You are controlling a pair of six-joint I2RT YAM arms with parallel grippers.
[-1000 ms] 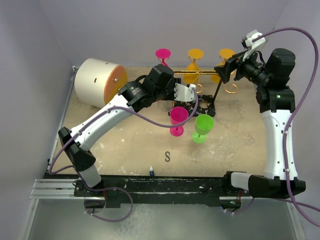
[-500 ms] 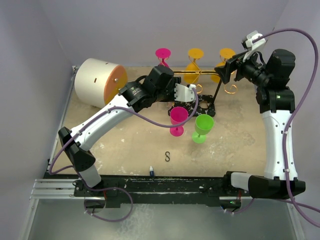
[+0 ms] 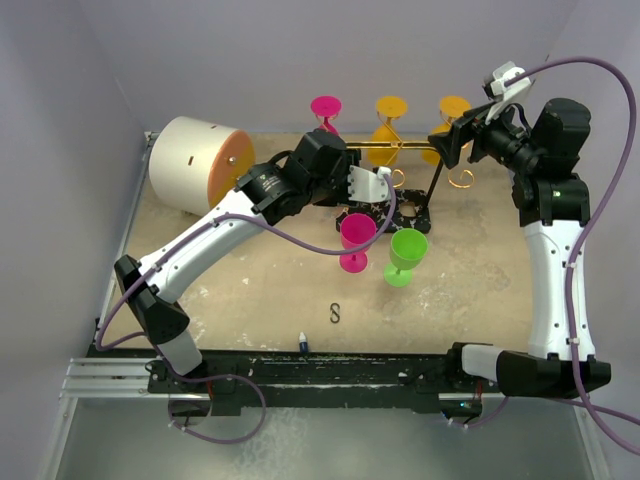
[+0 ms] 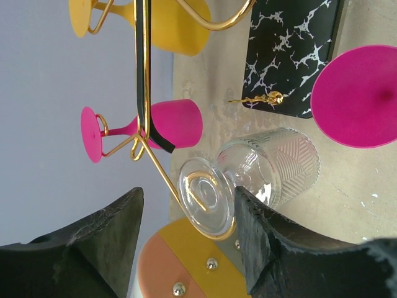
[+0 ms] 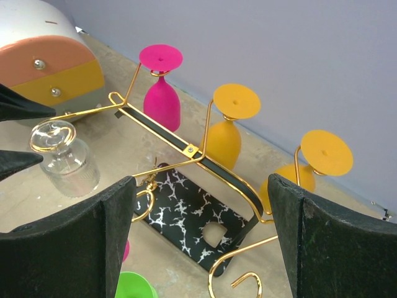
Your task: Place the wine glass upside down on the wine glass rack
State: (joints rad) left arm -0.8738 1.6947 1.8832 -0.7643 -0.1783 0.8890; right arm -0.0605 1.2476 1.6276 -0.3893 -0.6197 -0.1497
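The left end effector has its jaws wide apart, with the foot of the wine glass lying between the two dark fingers. One finger is clearly off the foot. The other is close beside it, and I cannot tell whether they touch.

The wine glass is clear. Its bowl is cut with ribbed, angled patterns, and its foot is a plain round disc. It hangs upside down, foot up and bowl down, with a curled gold hook of the rack passing round the stem under the foot. This hook is at the rack's left end, nearest the left arm. The bowl's mouth is low over the counter, but whether it rests there cannot be told.

The rack is a thin gold wire frame with a dark bar along it. It stands on a black base with white veining. On its far side a hung pink glass and two orange glasses are also upside down on hooks.

The right end effector is wide open with nothing in it, above the rack's right end.

In front of the base a standing pink glass and a green glass are upright, just beside each other. A white cylinder with an orange end lies to the left, and a small S hook lies nearer the arms.
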